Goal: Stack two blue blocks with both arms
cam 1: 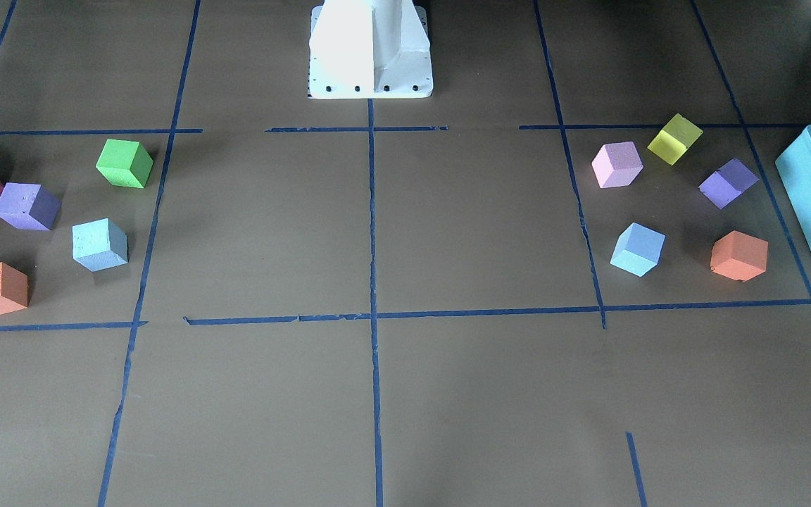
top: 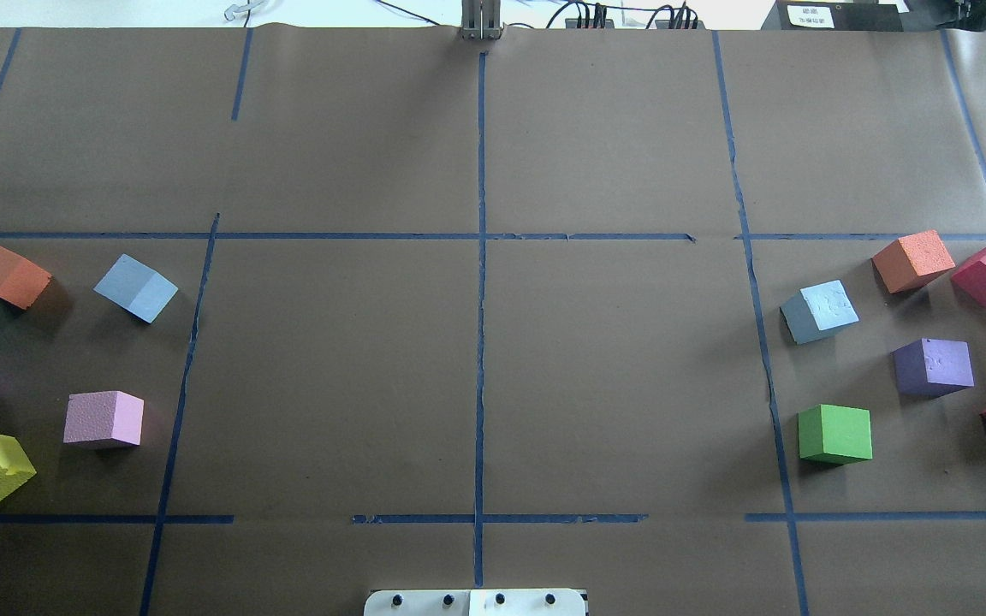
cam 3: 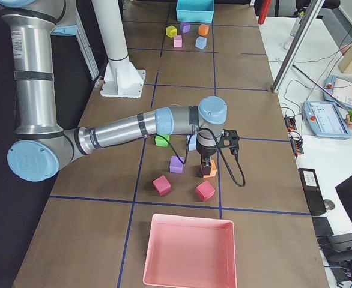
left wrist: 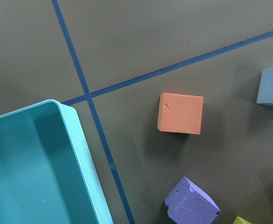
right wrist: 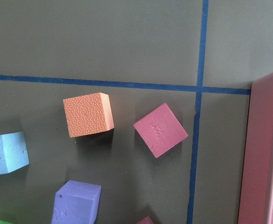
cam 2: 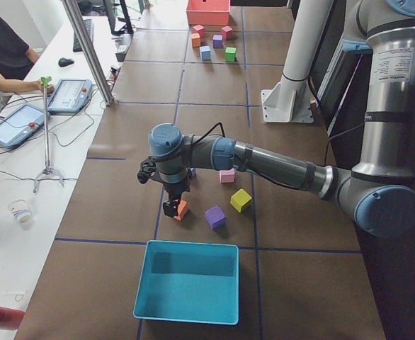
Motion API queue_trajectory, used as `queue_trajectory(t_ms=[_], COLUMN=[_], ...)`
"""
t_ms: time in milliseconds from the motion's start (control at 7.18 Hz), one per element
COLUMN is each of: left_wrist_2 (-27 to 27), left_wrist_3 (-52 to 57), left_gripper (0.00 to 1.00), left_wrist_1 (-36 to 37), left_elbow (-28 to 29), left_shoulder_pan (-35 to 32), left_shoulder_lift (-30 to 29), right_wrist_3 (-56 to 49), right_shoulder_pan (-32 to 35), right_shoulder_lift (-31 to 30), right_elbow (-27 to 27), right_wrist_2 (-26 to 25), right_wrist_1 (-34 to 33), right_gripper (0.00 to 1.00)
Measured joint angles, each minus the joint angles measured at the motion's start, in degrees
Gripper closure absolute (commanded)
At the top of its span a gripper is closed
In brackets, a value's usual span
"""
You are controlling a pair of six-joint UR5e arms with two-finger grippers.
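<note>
One pale blue block [top: 135, 287] lies on the robot's left side, beside an orange cube [top: 5, 274]. It also shows in the left wrist view [left wrist: 272, 86]. The other blue block [top: 818, 311] lies on the right side and shows in the right wrist view [right wrist: 6, 153]. No arm shows in the overhead or front views. In the exterior left view the left gripper [cam 2: 171, 209] hangs over the orange cube [cam 2: 182, 210]. In the exterior right view the right gripper [cam 3: 206, 171] hangs over an orange cube [cam 3: 210, 170]. I cannot tell whether either gripper is open or shut.
A teal box [cam 2: 186, 280] stands at the left end and a pink tray [cam 3: 188, 249] at the right end. Purple, pink, yellow, green and red cubes lie around both blue blocks. The white pedestal [cam 1: 370, 49] stands at the robot's edge.
</note>
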Motion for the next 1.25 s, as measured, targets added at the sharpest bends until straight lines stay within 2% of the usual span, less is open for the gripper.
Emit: queue_trajectory(t_ms=[697, 975, 1254], left_wrist_2=[0.4, 0.3, 0.0], left_wrist_3=[0.1, -0.1, -0.1], left_gripper=[0.00, 0.00, 0.00], left_wrist_1=[0.7, 0.7, 0.6], left_elbow=[-1.0, -2.3, -2.6], left_shoulder_pan=[-0.6, -0.6, -0.6], left_shoulder_lift=[1.8, 2.2, 3.1], right_wrist_3=[-1.2, -1.0, 1.2], right_shoulder_pan=[-0.1, -0.2, -2.7], right_shoulder_lift=[-0.8, -0.8, -0.7], right_elbow=[-0.6, -0.3, 0.5], right_wrist_2=[1.0, 5.4, 7.7], right_wrist_1=[0.1, 0.2, 5.7], right_gripper=[0.00, 0.00, 0.00])
